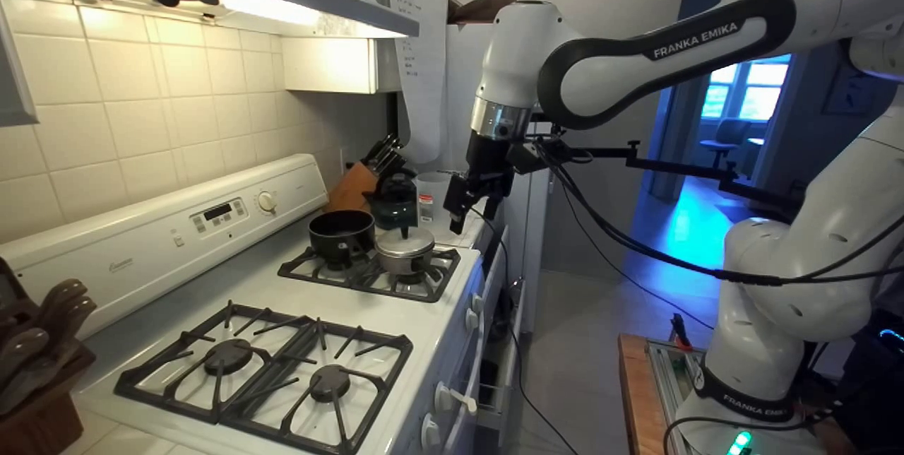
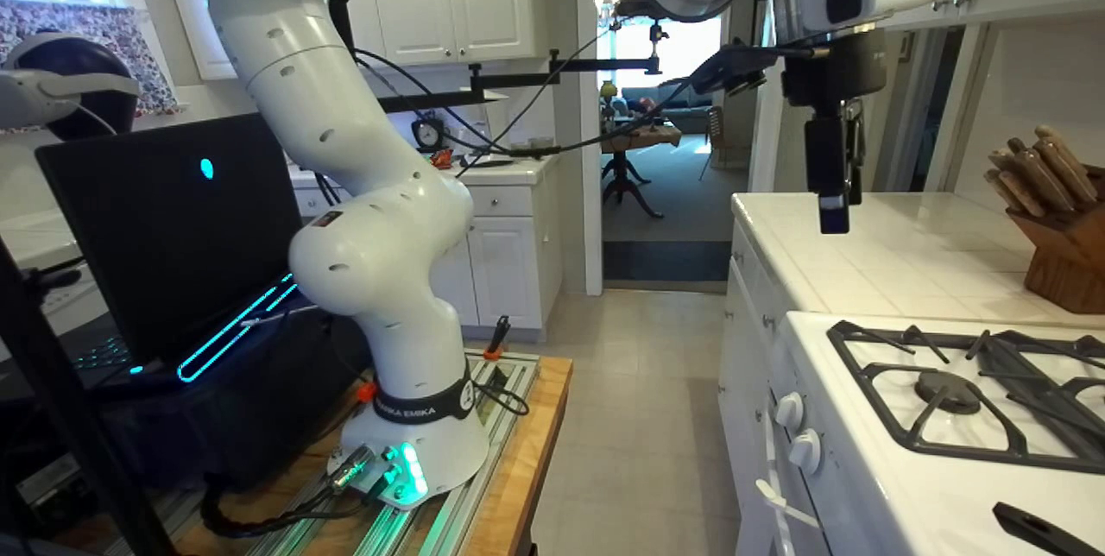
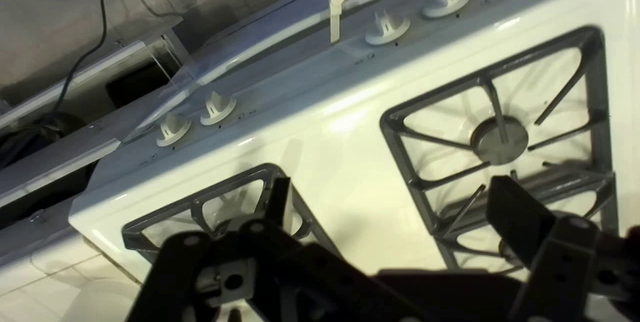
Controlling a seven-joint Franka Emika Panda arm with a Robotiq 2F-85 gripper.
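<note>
My gripper point(image 3: 390, 197) stands open in the wrist view, its two black fingers point(image 3: 517, 212) wide apart with nothing between them. Beneath it lies the white stove top point(image 3: 350, 197) with dark grates point(image 3: 407, 162). In an exterior view the gripper point(image 1: 472, 218) hangs in the air, pointing down, to the right of a lidded grey pot point(image 1: 405, 251). A black pot point(image 1: 342, 232) sits beside that one on the same far grate. Neither pot is touched. The gripper point(image 2: 844, 212) also shows above counter height in an exterior view. In the wrist view its fingers hide part of the grates.
A dark kettle point(image 1: 393, 206), a clear container point(image 1: 427, 201) and a knife block point(image 1: 355, 185) stand behind the pots. Another knife block point(image 2: 1066, 258) is on the near counter. Knobs point(image 3: 387, 27) and the oven handle stick out in front. A drawer point(image 1: 498, 398) stands pulled out.
</note>
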